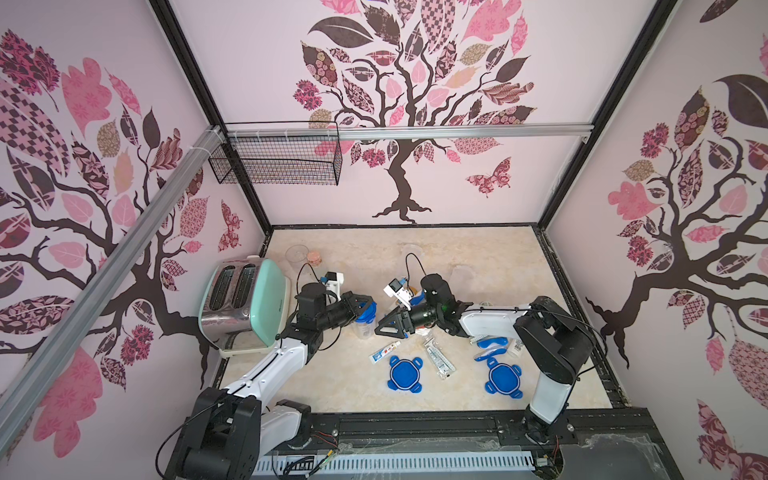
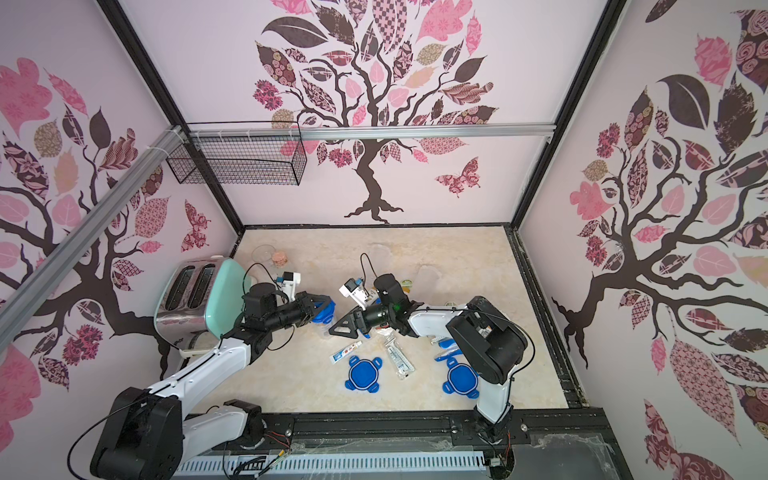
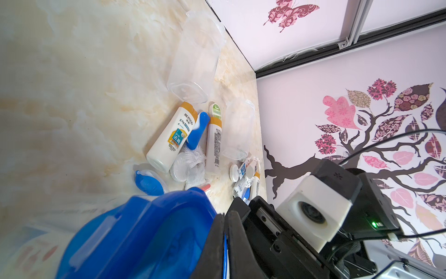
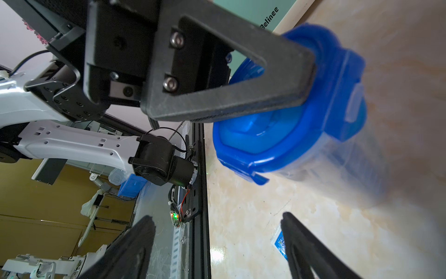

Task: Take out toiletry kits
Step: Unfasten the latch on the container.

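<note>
Left gripper [image 1: 362,306]: clamped on the blue four-clip lid [image 1: 370,311].
Clear plastic canister [image 1: 360,330]: upright on the marbled surface [image 1: 332,386]; light, tippy.
Right gripper [image 1: 384,325]: jaws apart, just beside it.
Toiletry kits: small white toothpaste tube [image 1: 385,352] laid out further right; light, slick, probably best pinched mid-length.

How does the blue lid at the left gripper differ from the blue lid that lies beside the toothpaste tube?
The canister lid sits on a standing clear canister; the loose lid lies flat on the table, alone. The left gripper is shut on the canister lid's edge; nothing touches the loose lid. The loose lid's four clips splay outward; one clip of the canister lid is folded down. Both are blue.
</note>
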`<state>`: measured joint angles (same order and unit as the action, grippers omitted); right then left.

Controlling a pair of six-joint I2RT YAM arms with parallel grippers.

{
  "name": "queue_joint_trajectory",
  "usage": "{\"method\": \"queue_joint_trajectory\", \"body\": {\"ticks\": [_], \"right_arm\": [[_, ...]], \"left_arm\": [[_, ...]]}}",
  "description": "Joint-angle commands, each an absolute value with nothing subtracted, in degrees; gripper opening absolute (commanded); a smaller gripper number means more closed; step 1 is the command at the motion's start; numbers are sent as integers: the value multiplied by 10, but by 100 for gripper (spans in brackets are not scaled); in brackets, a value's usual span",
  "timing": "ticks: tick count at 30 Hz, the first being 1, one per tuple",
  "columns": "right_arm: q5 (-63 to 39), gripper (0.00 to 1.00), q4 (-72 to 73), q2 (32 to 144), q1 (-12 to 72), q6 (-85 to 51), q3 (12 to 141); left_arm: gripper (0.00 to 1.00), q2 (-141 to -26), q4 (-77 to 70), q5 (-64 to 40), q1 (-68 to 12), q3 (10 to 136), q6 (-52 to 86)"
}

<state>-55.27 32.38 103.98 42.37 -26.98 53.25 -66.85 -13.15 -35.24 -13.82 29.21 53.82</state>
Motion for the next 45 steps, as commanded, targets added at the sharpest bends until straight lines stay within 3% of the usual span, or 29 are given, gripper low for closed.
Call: {"method": "queue_joint_trajectory", "body": {"ticks": [1,13,45], "right_arm": [[-567,85,325,1040,428,-262,549],[-588,82,347,1054,433,-264,565],[-635,79,464,1113,434,-287,605]], "left_arm": [[10,-688,-105,-345,-132,269,536],[9,-698,-41,-334,-127,280,525],[5,-762,-38,-348,-127,280,512]]}}
